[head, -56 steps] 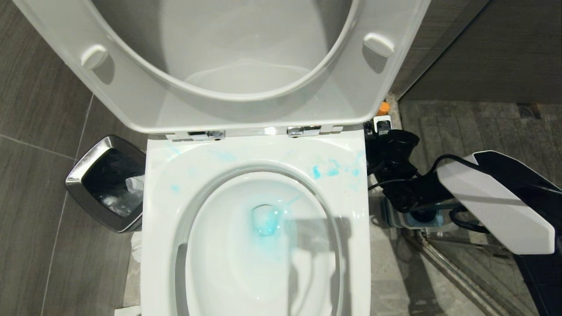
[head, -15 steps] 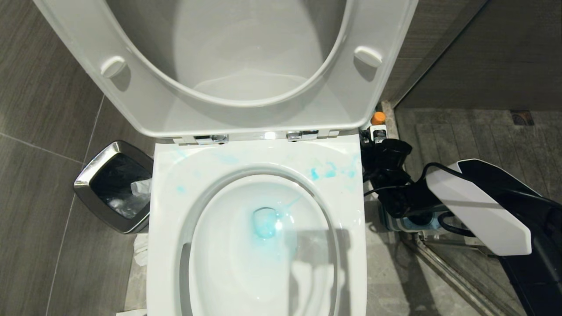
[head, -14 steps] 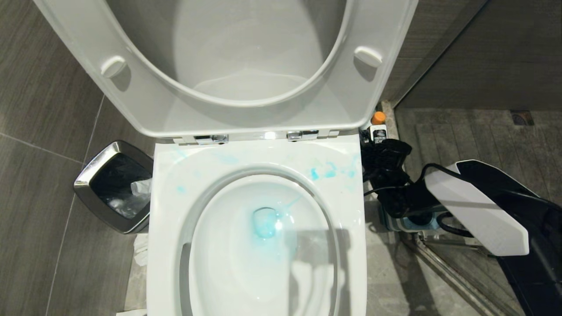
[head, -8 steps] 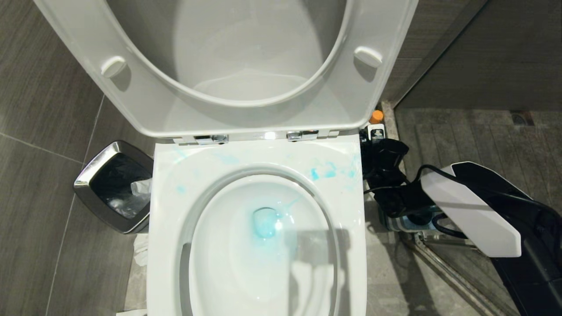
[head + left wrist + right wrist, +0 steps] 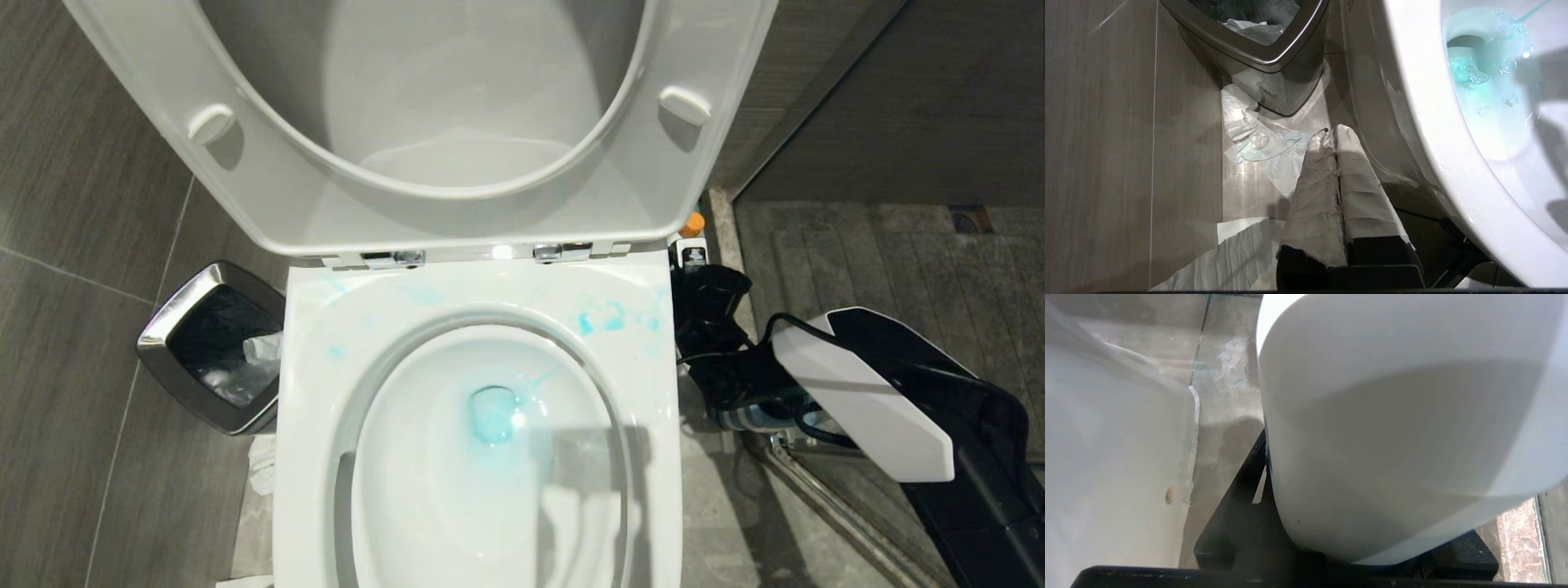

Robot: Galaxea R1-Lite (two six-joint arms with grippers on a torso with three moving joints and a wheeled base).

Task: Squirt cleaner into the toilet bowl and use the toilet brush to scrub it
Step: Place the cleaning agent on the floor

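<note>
The toilet bowl (image 5: 343, 318) fills the middle of the head view. Blue liquid pools in its water (image 5: 491, 414) and smears its rim (image 5: 608, 317). My right gripper (image 5: 699, 276) hangs low beside the bowl's right back corner, shut on the cleaner (image 5: 695, 224), whose orange cap shows above the fingers. In the right wrist view the white cleaner (image 5: 1392, 416) sits between the black fingers (image 5: 1241, 498). The toilet brush is hidden; only a blue-grey base (image 5: 755, 416) peeks out under my right arm. My left gripper (image 5: 1331, 131), wrapped in white tape, is shut on nothing, low beside the bowl's left side.
The seat and lid (image 5: 269, 196) stand raised. A square steel bin (image 5: 159, 339) with a black liner stands left of the toilet. Crumpled tissue (image 5: 1257, 139) lies on the floor by it. A metal shower threshold (image 5: 824, 490) runs along the floor at the right.
Early on the whole head view shifted slightly. Over the last second my right arm has edged left and lower beside the toilet with the cleaner, whose cap now shows less. The left arm is still.
</note>
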